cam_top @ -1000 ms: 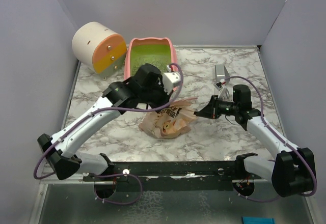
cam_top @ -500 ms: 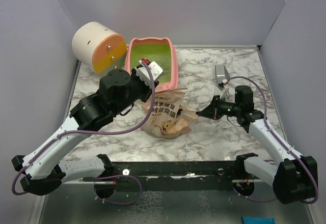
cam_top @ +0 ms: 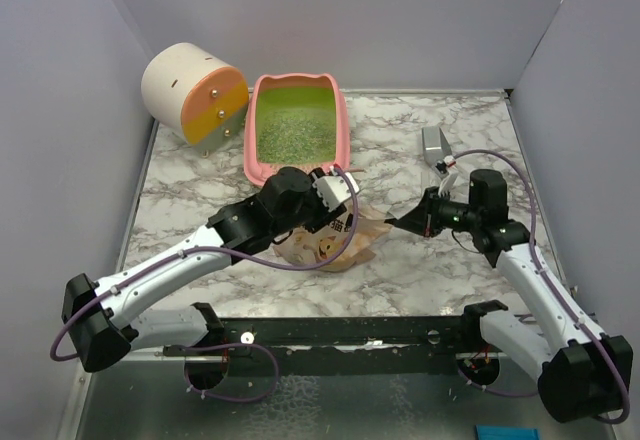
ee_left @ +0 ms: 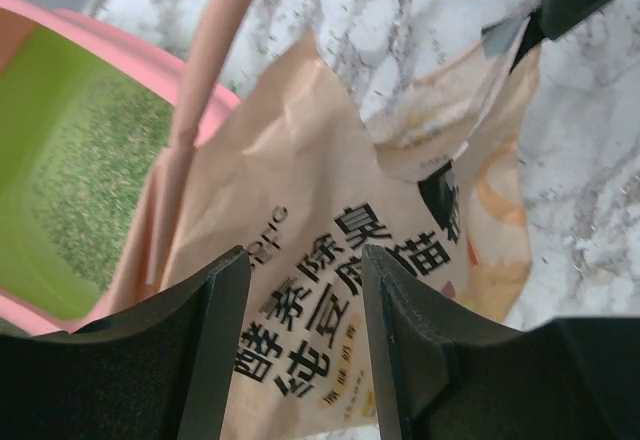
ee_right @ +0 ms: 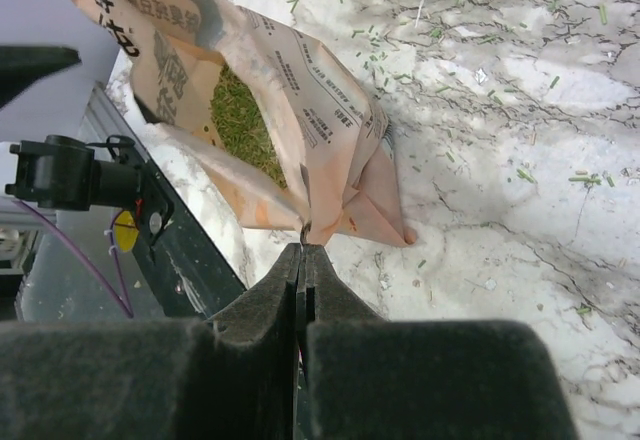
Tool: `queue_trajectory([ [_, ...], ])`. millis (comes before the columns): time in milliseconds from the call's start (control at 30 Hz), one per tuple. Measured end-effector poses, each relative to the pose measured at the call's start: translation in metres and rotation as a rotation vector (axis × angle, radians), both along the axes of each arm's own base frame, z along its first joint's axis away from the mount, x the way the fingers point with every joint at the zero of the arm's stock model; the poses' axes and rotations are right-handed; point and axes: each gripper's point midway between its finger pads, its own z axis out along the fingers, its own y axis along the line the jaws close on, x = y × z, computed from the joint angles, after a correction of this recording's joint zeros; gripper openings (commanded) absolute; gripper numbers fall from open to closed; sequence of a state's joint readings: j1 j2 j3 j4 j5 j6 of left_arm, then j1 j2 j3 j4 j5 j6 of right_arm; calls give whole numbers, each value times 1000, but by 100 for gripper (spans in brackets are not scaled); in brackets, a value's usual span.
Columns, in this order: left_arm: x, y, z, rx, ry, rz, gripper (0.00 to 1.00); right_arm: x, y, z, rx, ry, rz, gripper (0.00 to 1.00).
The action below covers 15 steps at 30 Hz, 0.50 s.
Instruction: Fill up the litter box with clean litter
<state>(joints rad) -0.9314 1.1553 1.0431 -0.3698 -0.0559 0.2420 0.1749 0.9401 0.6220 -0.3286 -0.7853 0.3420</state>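
Just in front of litter box [cam_top: 344, 132]: soft, floppy bag [cam_top: 338, 247], loose clean litter [ee_right: 238, 120] inside, easy to spill. Right gripper [ee_right: 303, 251] pinching bag corner tight; left gripper [ee_left: 305, 280] half open above, empty. Best held by both ends.

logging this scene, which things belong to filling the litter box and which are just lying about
For the job: litter box, clean litter inside it, printed pouch.
Lying about: cream-and-orange cylinder, grey scoop.

I see a tan printed pouch [cam_top: 325, 250] lying mid-table on the marble table [cam_top: 400, 120], a cream-and-orange cylinder [cam_top: 193, 92] far left, a grey scoop [cam_top: 434, 144] toward far right
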Motion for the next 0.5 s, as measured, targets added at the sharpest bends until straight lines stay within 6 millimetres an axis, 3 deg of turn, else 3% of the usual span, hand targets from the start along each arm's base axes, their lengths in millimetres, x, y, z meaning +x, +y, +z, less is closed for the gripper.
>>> queue_trajectory([
  [300, 46, -5, 42, -110, -254, 124, 50, -6, -3, 8, -3, -33, -7, 1],
  [400, 63, -6, 36, -79, -256, 157, 50, -7, -3, 7, -5, -26, -7, 1],
  [500, 84, 1, 13, -18, -220, 203, 50, -7, -3, 7, -6, -26, -6, 1],
])
